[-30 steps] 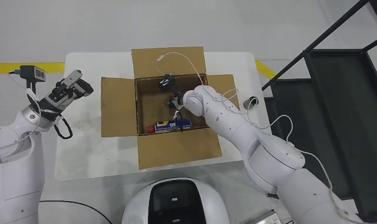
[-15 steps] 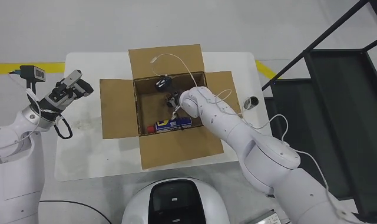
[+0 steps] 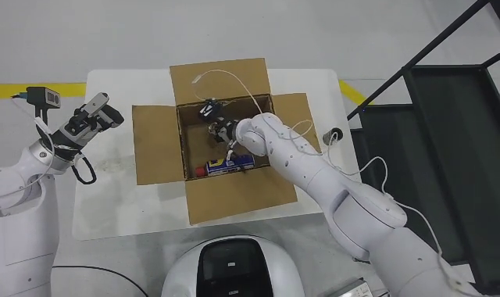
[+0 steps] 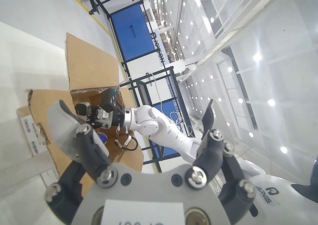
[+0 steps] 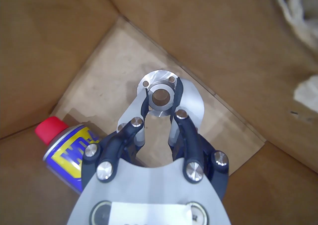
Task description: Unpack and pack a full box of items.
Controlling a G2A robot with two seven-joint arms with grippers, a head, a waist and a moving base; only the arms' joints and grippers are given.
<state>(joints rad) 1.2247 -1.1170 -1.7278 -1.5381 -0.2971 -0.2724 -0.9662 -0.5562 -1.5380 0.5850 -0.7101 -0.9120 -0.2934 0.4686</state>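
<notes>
My right gripper (image 5: 161, 98) is down inside the cardboard box (image 3: 156, 152), and the fingers (image 5: 178, 91) are drawn in close on a round metal flange (image 5: 190, 100), one pad on each side of the raised hub at its centre. The jaws stand only as far apart as that hub is wide, pinching it between them. The flange's flat disc faces me, spreading out past both fingertips, with the brown box floor behind it. I can't tell whether the disc is touching that floor or hanging just above it. Near it, lower in the box and toward the corner where two walls meet, a blue and yellow spray can (image 5: 64, 146) with a red cap lies on its side, apart from the flange and from my fingers. From above, the box sits in the middle of the white table (image 3: 109, 195) with all four flaps folded out. My left gripper (image 3: 104, 109) hangs well clear of the box over the table's left edge, fingers spread wide with nothing between them.
</notes>
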